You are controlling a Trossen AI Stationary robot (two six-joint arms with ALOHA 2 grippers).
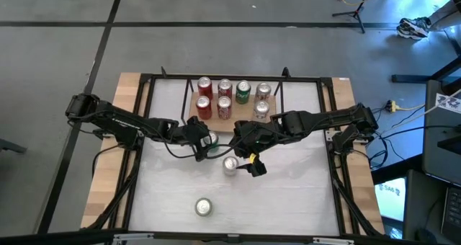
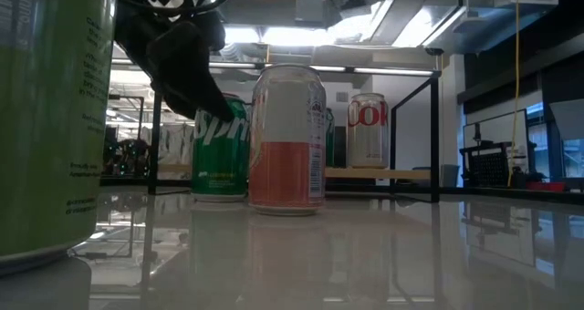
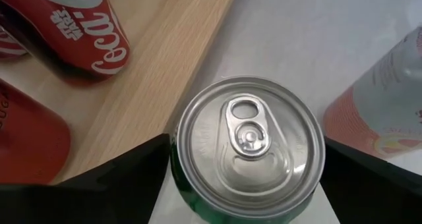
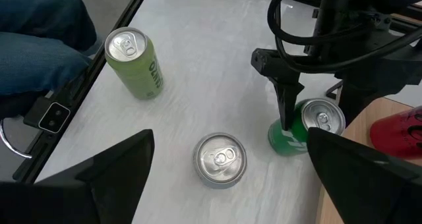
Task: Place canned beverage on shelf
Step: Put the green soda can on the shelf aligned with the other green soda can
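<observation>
**Green can between open jaws beside the shelf**

My left gripper [image 1: 204, 139] has its jaws open around the green can [image 1: 209, 140], centre frame, on the glossy white counter [image 1: 288, 194] just below the light-wood shelf [image 1: 243, 120]. My right gripper [image 1: 253, 164] hovers apart. Smooth aluminium could slip, or clip the crowded cans.
</observation>
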